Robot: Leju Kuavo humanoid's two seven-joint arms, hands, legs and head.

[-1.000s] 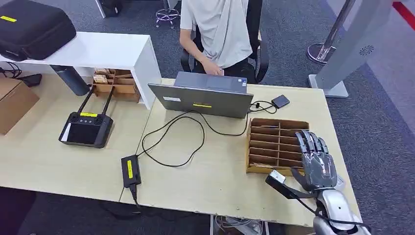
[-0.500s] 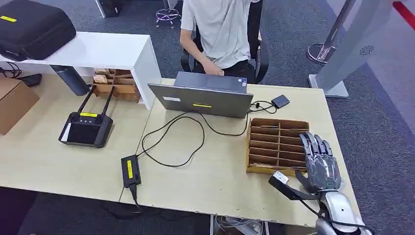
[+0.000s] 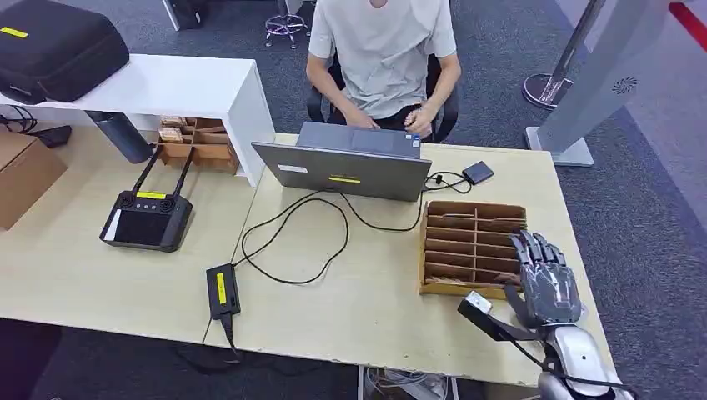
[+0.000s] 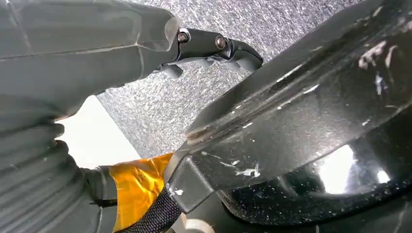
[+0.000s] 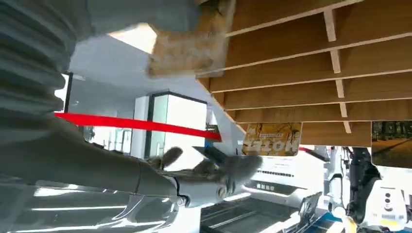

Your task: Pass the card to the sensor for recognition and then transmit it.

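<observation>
Drawn back slightly toward the table's near right corner, the right hand (image 3: 546, 283) was closing on a card at the wooden card rack's (image 3: 471, 246) right end. A card (image 5: 271, 139) stood in a rack slot. Left hand's (image 4: 209, 48) state: cannot tell.

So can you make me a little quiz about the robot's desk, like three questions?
1. True or false: the right hand is next to the wooden tray.
2. What lies left of the power brick? A) controller B) laptop C) small black box
3. Fill in: a person sits behind the ____.

Key: 1 true. 2 A. 3 laptop.
</observation>
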